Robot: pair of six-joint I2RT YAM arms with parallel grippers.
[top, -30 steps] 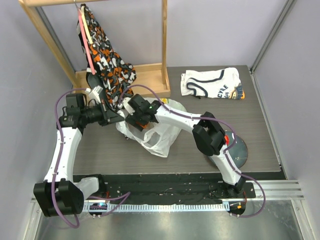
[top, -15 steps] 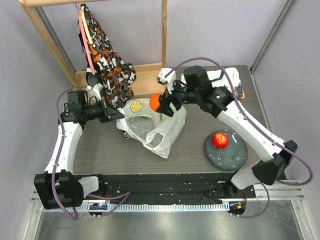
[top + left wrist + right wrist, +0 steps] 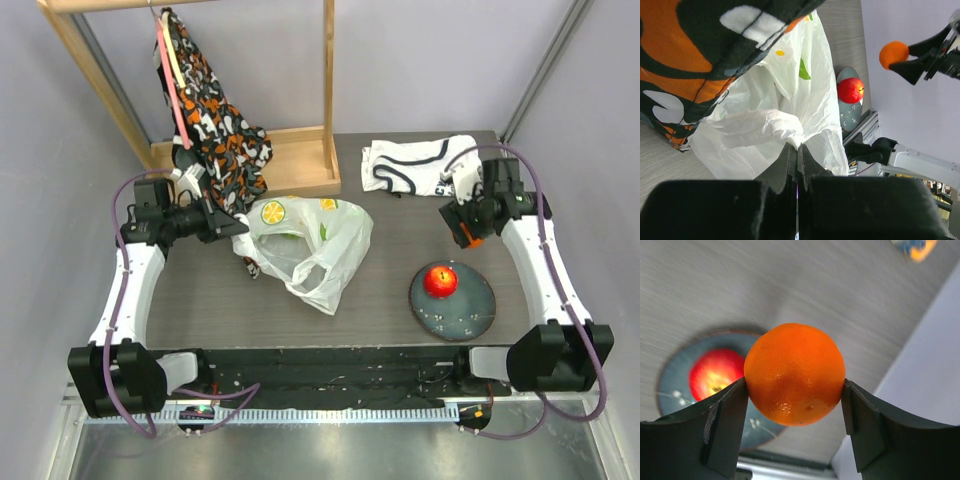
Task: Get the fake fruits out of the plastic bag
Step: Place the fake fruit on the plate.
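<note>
The plastic bag point(image 3: 310, 245) lies crumpled at mid-table, with citrus prints; it also shows in the left wrist view point(image 3: 790, 100). My left gripper point(image 3: 238, 228) is shut on the bag's left edge point(image 3: 796, 145). My right gripper point(image 3: 470, 235) is shut on the orange point(image 3: 795, 372) and holds it in the air beyond the plate; the orange shows in the top view point(image 3: 472, 240) and the left wrist view point(image 3: 894, 54). A red apple point(image 3: 440, 281) sits on the grey plate point(image 3: 470, 310). Other fruits are hidden in the bag.
A wooden rack point(image 3: 290, 160) with a hanging patterned cloth point(image 3: 215, 120) stands at the back left, close to my left gripper. A folded white shirt point(image 3: 415, 165) lies at the back right, just behind the right gripper. Walls close both sides.
My right arm came out of the bag with the orange and swung right, from over the bag to the back right near the plate. The left gripper kept its hold.
</note>
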